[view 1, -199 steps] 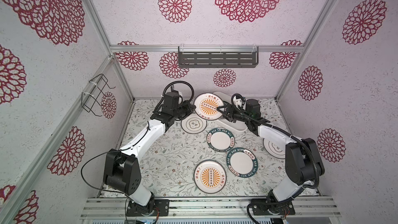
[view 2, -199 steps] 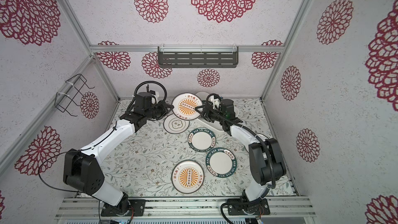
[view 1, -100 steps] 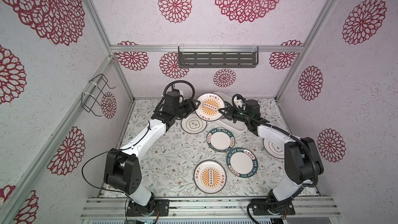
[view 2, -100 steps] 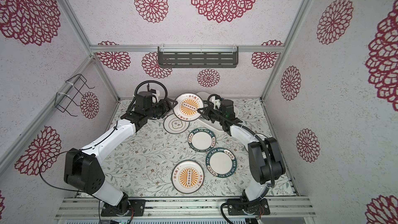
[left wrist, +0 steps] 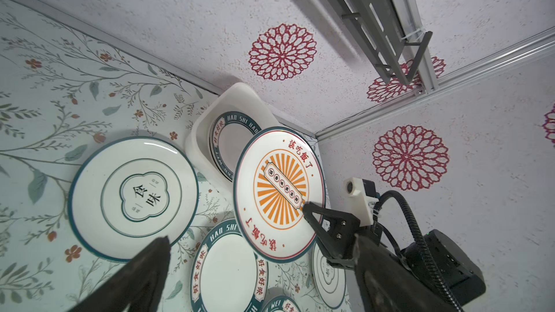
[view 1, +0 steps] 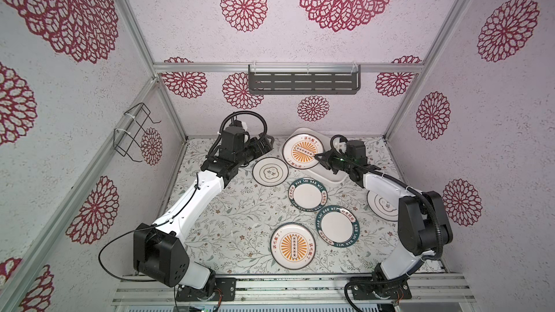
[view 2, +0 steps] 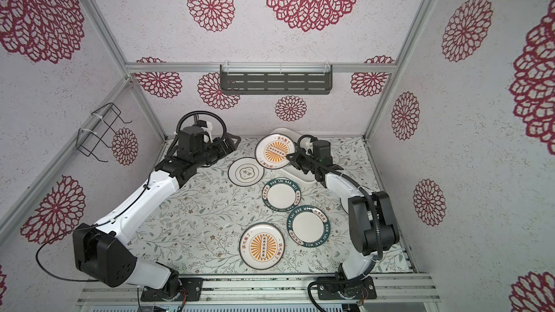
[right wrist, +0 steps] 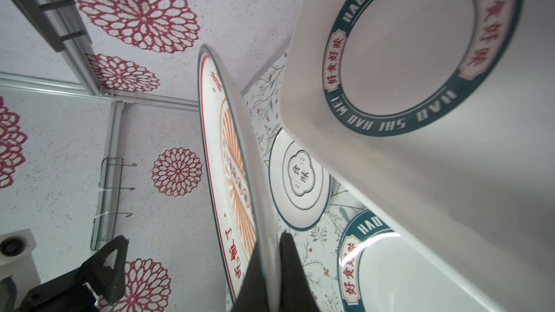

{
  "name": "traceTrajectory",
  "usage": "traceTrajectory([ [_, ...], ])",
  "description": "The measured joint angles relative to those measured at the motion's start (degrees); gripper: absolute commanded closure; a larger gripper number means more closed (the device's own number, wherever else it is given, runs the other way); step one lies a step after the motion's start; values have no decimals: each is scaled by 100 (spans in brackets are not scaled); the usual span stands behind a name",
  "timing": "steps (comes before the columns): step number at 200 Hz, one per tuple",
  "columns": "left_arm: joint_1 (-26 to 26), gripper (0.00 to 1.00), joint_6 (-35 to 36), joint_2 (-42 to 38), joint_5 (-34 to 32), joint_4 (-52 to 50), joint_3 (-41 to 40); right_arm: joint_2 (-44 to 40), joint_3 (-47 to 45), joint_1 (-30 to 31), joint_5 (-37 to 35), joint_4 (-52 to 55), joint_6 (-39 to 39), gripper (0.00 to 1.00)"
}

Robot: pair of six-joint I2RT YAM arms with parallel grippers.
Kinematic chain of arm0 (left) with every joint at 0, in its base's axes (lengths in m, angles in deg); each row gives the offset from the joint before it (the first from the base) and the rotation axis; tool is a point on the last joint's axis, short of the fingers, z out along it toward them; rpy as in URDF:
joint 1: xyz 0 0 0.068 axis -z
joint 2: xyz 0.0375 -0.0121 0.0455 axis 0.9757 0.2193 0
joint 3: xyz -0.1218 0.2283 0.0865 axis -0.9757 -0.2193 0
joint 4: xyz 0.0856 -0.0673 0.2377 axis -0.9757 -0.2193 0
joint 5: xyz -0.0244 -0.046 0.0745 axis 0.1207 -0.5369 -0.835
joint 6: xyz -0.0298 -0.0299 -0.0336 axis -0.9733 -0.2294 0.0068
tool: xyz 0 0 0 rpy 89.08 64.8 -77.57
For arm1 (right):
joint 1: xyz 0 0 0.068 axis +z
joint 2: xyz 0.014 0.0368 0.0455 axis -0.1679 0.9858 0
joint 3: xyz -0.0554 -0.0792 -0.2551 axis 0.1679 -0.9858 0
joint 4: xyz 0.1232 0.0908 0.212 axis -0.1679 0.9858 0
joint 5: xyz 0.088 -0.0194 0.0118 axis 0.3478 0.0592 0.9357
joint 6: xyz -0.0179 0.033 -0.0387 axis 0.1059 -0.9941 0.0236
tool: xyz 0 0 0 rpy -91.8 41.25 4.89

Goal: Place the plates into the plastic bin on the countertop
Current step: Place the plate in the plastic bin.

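Observation:
My right gripper [view 1: 319,157] [right wrist: 270,247] is shut on the rim of an orange sunburst plate [view 1: 303,152] [view 2: 274,152] [left wrist: 279,193], holding it tilted over the left end of the white plastic bin [view 1: 330,177] [left wrist: 198,133]. A teal-rimmed plate [left wrist: 231,142] [right wrist: 411,46] lies inside the bin. My left gripper [view 1: 265,147] [left wrist: 261,240] stands open just left of the held plate, apart from it. On the countertop [view 1: 234,220] lie a clover plate [view 1: 270,171], two teal-rimmed plates [view 1: 307,195] [view 1: 338,226], another sunburst plate [view 1: 292,246], and a clover plate [view 1: 383,205] partly under the right arm.
A dark slotted shelf [view 1: 303,83] hangs on the back wall above the bin. A black wire rack [view 1: 135,133] sticks out from the left wall. The bin sits close to the back wall.
My left gripper has opened and let go of the sunburst plate. My right gripper has shut on the plate's rim, and the plate has shifted slightly right over the bin.

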Motion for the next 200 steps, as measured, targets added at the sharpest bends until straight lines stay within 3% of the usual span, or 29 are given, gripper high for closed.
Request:
traceTrajectory([
  [59,-199,3,380,160,-162,-313,254,697,577,-256,-577,341,151,100],
  [200,-1014,3,509,629,420,-411,431,2544,2184,-291,-1237,623,188,100],
])
